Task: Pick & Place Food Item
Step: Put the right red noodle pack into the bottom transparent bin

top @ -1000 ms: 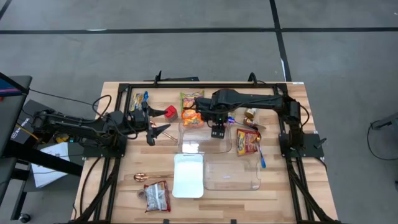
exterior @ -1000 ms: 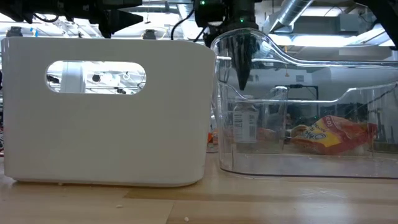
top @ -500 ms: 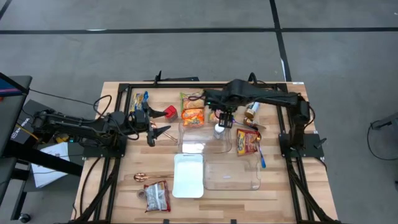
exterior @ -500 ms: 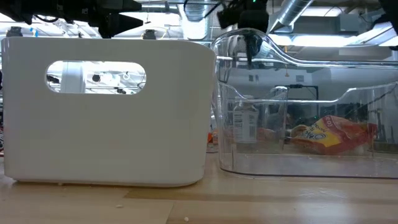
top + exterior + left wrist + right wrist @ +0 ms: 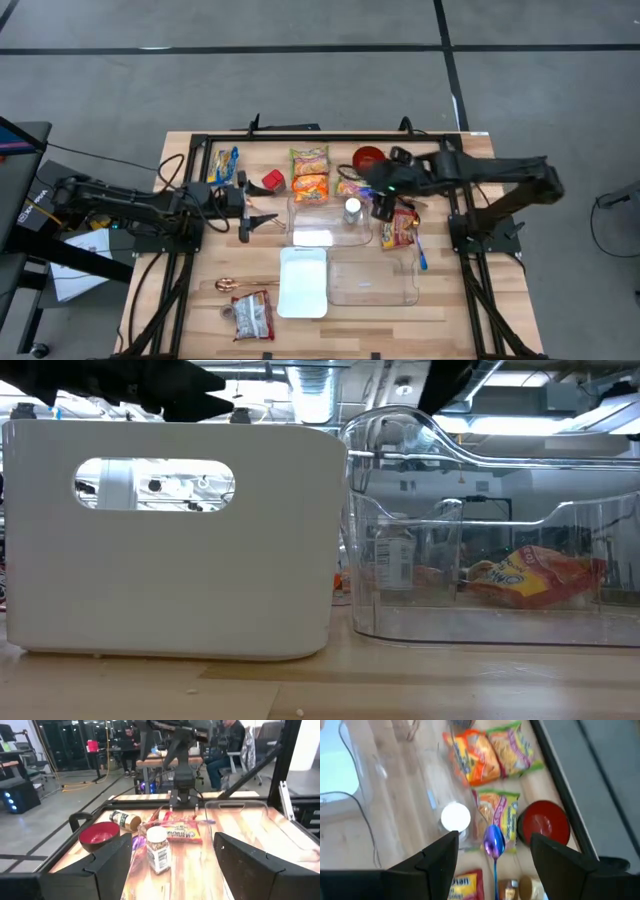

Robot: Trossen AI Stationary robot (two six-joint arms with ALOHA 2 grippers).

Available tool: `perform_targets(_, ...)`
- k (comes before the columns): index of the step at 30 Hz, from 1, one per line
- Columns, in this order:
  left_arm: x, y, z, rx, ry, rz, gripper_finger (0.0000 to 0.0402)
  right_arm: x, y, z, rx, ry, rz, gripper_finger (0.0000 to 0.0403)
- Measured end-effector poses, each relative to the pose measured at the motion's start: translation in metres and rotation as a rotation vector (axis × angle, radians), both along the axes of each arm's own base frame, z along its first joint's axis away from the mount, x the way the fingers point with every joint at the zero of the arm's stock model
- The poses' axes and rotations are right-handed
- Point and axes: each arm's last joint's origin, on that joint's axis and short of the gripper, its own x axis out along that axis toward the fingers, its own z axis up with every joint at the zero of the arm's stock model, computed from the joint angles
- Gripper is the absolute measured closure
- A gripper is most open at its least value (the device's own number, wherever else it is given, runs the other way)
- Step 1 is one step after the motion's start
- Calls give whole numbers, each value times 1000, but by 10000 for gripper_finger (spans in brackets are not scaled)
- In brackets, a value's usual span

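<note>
Overhead, the counter (image 5: pixel 190 300) carries a clear bin (image 5: pixel 330 222) holding an upright nut jar (image 5: pixel 352 210) near its right wall. Right tool (image 5: pixel 381 207) (fingers spread, empty) hovers just beside that wall; left tool (image 5: pixel 250 222), also spread, waits well apart.

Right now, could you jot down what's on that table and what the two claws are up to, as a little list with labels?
left claw: open, empty, waiting at the table's left
right claw: open, empty, above the orange snack bag
jar: white lid, upright inside the clear bin
white bin: nothing visible inside
red bowl: at the far edge
noodle packs: beside the bowl
</note>
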Motion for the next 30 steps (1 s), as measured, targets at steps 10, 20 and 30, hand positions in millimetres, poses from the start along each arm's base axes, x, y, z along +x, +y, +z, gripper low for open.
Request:
perform_targets(10,8,-1,3,29,-59,-2,128,-62,-1,-53,-118,-209,-68,163)
perform_targets(20,11,0,5,22,-99,12,128,-106,-15,-74,-87,-355,-180,163)
perform_targets(30,11,0,5,93,-89,36,128,-109,-11,-93,52,-245,-135,163)
